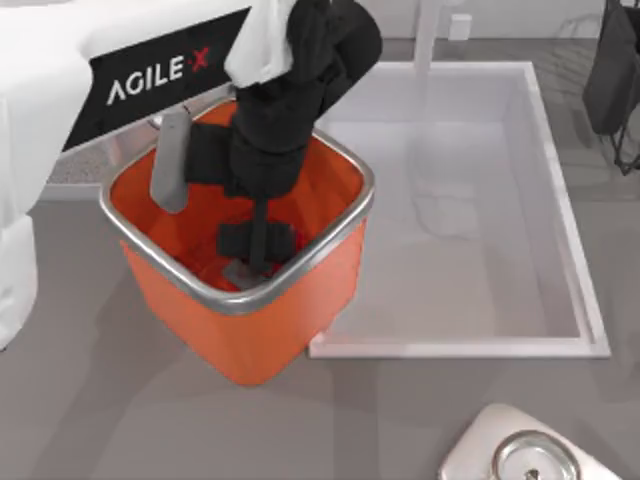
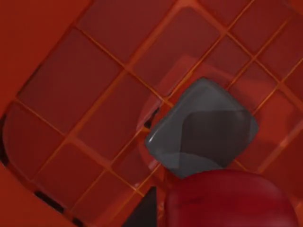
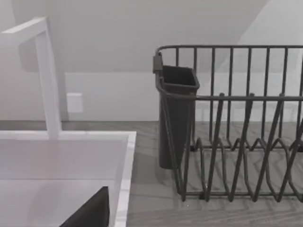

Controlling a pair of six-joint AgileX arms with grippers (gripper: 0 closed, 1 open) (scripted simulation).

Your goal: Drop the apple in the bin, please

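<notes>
Top view: the left arm reaches down from the upper left into the bin point(image 1: 240, 345), which stands at the table's left, touching the left wall of the white sink basin point(image 1: 560, 220). The left gripper point(image 1: 252, 262) sits well below the silver rim, close to the near corner of the bin's floor; the arm's own links hide the fingertips and the load from above, so this view does not settle the finger state. A metal scale point(image 1: 530, 455) lies near the table's front edge, well apart from the bin. Left wrist view: the camera looks straight down onto the bin's gridded floor. The apple point(image 2: 232, 201) lies directly under the wrist, and a grey block-like object lies past it on the floor; the fingers appear closed on the fruit. The governing relation is vertical: the apple is inside the bin's walls, directly above the floor and close to it. A round fruit has no long axis, so release orientation is judged not to matter. The next move probably requires only parting the fingers, then a straight lift clear of the rim. Right wrist view: the right arm is parked at the right, facing the dish rack point(image 3: 236, 132) and the sink's edge, and is much farther from the apple.
</notes>
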